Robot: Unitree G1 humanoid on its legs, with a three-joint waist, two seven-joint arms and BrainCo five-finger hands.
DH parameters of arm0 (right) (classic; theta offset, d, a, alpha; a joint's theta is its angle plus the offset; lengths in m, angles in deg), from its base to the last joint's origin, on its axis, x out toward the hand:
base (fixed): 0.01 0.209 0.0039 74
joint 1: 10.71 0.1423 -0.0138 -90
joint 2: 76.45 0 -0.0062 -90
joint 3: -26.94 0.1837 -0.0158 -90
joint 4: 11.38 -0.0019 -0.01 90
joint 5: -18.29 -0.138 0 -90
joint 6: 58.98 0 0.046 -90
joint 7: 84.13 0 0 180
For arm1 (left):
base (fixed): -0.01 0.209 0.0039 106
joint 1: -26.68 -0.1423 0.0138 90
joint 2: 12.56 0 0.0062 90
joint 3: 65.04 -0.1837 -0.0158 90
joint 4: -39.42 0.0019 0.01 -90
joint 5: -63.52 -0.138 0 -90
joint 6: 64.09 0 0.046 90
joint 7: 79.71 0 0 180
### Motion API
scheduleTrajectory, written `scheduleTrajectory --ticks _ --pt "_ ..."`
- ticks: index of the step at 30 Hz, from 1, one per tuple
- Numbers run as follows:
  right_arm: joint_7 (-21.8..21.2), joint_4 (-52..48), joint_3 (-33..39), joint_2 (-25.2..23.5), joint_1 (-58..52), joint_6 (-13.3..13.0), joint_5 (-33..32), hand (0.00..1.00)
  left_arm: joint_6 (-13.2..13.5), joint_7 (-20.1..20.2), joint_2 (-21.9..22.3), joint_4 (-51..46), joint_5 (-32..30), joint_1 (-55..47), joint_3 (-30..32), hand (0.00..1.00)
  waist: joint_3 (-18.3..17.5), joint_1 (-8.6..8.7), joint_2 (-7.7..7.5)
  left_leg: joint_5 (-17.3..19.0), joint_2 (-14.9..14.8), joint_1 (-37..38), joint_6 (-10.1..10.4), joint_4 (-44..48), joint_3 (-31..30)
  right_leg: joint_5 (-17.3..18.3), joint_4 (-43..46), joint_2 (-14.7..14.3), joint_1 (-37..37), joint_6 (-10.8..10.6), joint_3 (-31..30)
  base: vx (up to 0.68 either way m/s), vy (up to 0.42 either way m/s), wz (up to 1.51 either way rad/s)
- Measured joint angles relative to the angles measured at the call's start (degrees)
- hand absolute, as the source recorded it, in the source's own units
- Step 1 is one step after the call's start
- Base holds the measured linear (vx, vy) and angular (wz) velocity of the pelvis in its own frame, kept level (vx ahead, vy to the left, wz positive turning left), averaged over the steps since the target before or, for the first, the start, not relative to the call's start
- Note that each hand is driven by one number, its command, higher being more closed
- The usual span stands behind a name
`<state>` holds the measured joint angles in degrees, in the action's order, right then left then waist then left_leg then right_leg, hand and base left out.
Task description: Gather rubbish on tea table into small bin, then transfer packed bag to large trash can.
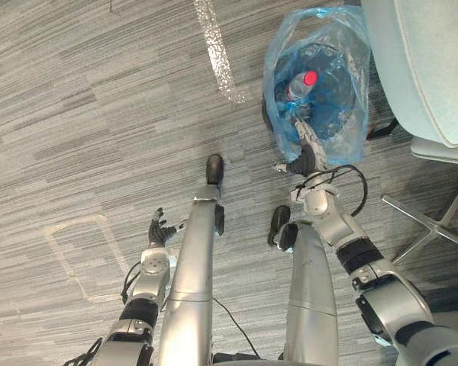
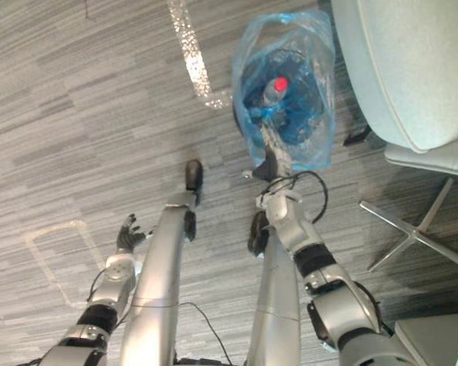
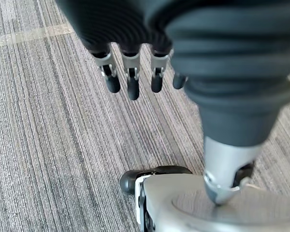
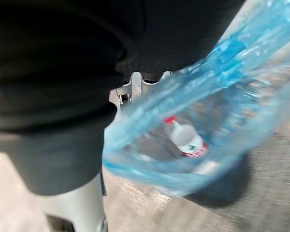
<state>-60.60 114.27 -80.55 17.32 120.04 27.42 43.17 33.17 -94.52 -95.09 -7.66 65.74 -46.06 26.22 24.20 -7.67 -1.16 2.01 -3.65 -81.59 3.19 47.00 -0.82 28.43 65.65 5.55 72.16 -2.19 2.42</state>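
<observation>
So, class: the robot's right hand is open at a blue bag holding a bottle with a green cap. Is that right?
No: the cap is red, not green, as the left eye view shows. The right hand is open at the blue bag, with the bottle inside.

A translucent blue plastic bag [image 1: 349, 61] hangs with its mouth gaping wide and its crinkled walls billowing out. Its near edge is drawn together into a twisted strip, and the right hand [image 1: 302, 161] has its fingers spread out by that strip. Inside the bag lies a clear plastic bottle with a red cap [image 1: 304, 82] and a white label edged in red. The bottle is tilted, with its cap towards the bag's open mouth. Something dark shows through the bag's lower walls, but what it is cannot be told. The bag is over grey striped carpet [image 1: 99, 114].
</observation>
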Motion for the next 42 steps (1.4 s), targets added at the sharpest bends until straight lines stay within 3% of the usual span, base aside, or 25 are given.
scheduleTrajectory --ticks 3,4,10,24,36,42 --pt "0.0 4.6 -0.1 -0.2 2.4 0.9 0.1 0.00 0.9 -0.4 0.1 0.1 0.1 0.3 0.0 0.00 0.0 -0.02 -0.01 -0.3 0.1 -1.1 0.2 -0.1 -0.5 0.0 0.1 0.0 0.9 0.0 0.4 -0.01 0.012 0.06" --pt "0.0 6.5 -0.1 -0.7 3.9 1.3 0.1 1.00 1.1 -0.7 0.2 0.1 0.1 0.3 0.0 0.00 0.0 -0.03 -0.01 -0.4 0.2 -1.4 0.4 -0.1 -0.6 0.0 0.1 0.0 1.2 0.0 0.5 -0.01 0.017 0.06" --pt "0.1 12.7 0.7 -1.6 8.6 2.3 -0.1 1.00 1.3 -1.1 0.4 1.7 0.2 2.4 -0.2 0.00 0.1 -0.01 0.03 -0.6 0.9 -2.9 0.4 0.0 -0.8 0.4 1.2 0.8 2.9 0.0 0.7 -0.02 0.016 0.06" --pt "0.0 13.7 1.3 -1.9 10.1 2.3 -1.4 1.00 1.3 -1.3 0.7 1.6 0.4 2.8 -0.5 0.00 0.1 -0.27 0.04 -0.8 1.3 -3.6 0.5 0.4 -1.3 1.0 2.2 1.4 3.4 0.4 1.5 -0.02 0.016 0.03" --pt "-0.1 8.6 1.3 -1.8 6.4 2.0 -1.4 1.00 0.9 -0.9 0.6 1.7 0.2 2.8 -0.6 0.00 0.0 -0.48 0.07 -0.7 1.1 -1.0 0.5 0.5 -1.3 0.9 2.0 1.3 0.7 0.5 1.6 -0.01 0.005 0.00" --pt "-0.4 2.2 1.2 -2.8 -0.5 2.0 -1.3 1.00 0.5 -0.6 0.5 1.6 0.1 1.8 -0.5 0.00 0.0 -0.65 0.03 -1.0 0.7 6.1 0.5 -2.6 -1.3 0.0 -2.3 0.7 -6.6 0.8 2.2 0.01 -0.003 -0.01"
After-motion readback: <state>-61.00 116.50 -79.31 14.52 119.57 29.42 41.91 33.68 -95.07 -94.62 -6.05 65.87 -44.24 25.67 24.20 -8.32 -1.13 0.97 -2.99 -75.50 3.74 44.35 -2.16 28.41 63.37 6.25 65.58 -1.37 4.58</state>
